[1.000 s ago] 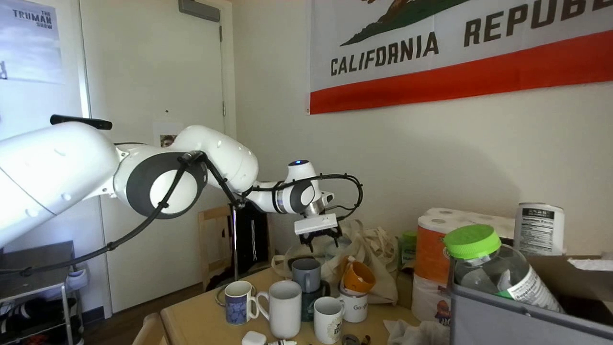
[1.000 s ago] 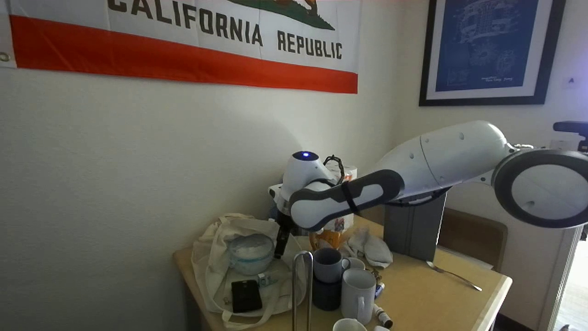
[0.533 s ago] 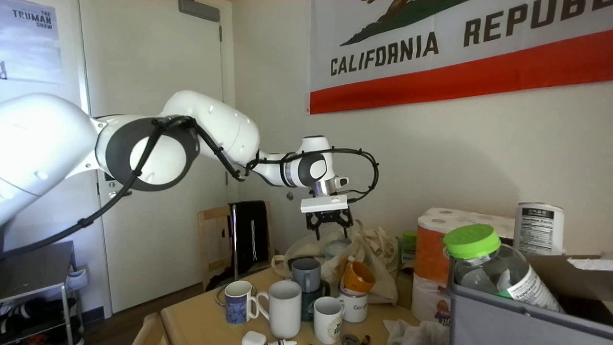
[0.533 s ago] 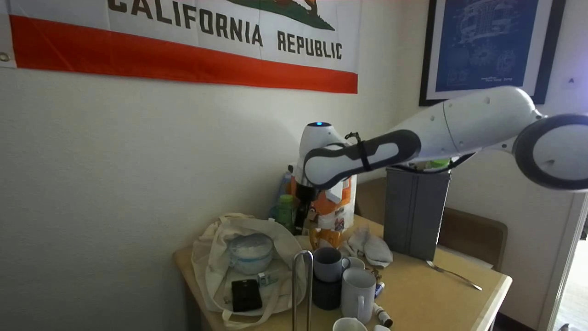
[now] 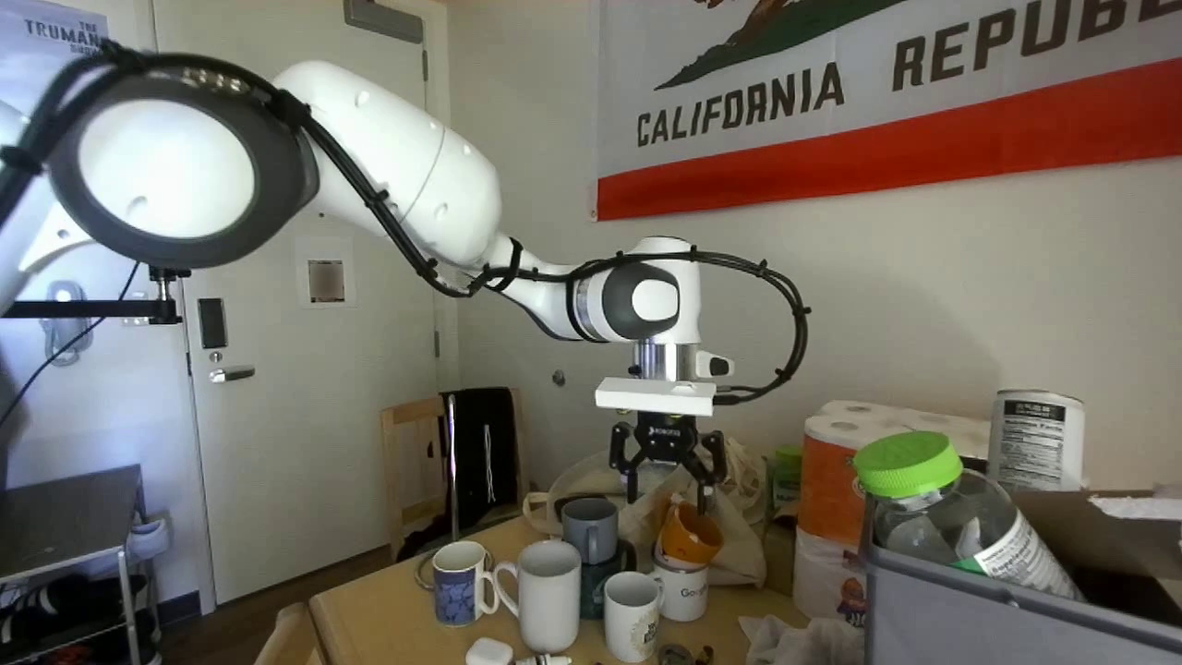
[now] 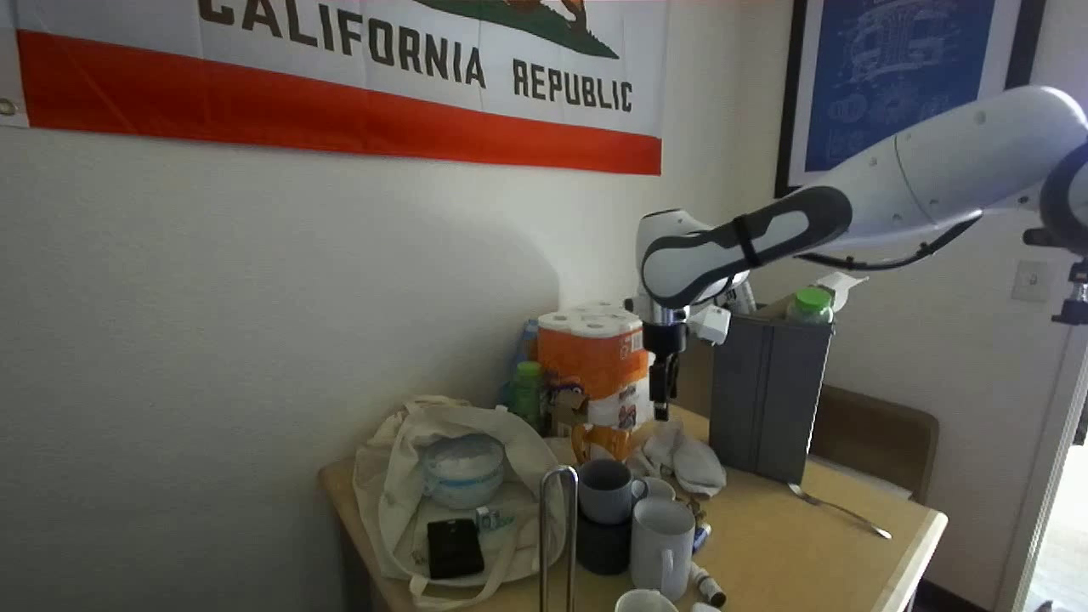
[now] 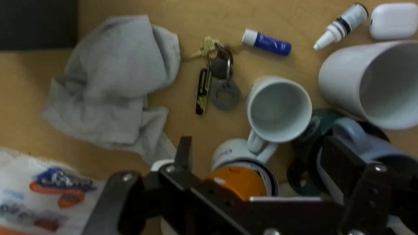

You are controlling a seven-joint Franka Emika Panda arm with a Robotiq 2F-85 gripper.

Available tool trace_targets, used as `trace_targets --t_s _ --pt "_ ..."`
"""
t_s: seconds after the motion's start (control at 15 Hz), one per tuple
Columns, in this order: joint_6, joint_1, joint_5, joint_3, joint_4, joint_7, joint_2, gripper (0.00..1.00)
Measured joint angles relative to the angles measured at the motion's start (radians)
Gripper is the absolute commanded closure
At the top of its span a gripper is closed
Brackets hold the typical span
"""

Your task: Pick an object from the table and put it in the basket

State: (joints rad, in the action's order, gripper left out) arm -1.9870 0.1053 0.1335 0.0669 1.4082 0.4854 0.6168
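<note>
Jaws wide apart and empty, above the cluttered surface [image 6: 782,561]. Probably at the pick step, before any grasp; cannot tell of what: white mug [image 7: 281,107], keys [image 7: 219,67] or cloth [image 7: 120,75], all on the surface. Next, likely: line up, lower, then close.

The wrist view is dim and softly blurred

In an exterior view, left of the California flag [image 5: 882,111] on the pale wall [image 5: 831,305], you see a white door [image 5: 305,416] and, lower, a wooden chair [image 5: 412,412].
</note>
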Motion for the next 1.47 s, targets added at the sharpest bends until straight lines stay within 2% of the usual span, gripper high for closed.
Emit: trace_targets --t_s 0.27,0.47,0.73,1.13,1.47 --pt "-0.003 0.075 -0.031 -0.034 0.206 0.021 -0.087 0.00" --pt "-0.034 0.128 -0.065 -0.038 0.350 0.120 -0.118 0.00" --pt "-0.183 0.165 -0.122 -0.038 0.483 0.229 -0.121 0.00" --pt "-0.480 0.173 -0.236 -0.016 0.572 0.324 -0.099 0.00" --pt "-0.665 0.207 -0.320 0.063 0.561 0.412 -0.011 0.00"
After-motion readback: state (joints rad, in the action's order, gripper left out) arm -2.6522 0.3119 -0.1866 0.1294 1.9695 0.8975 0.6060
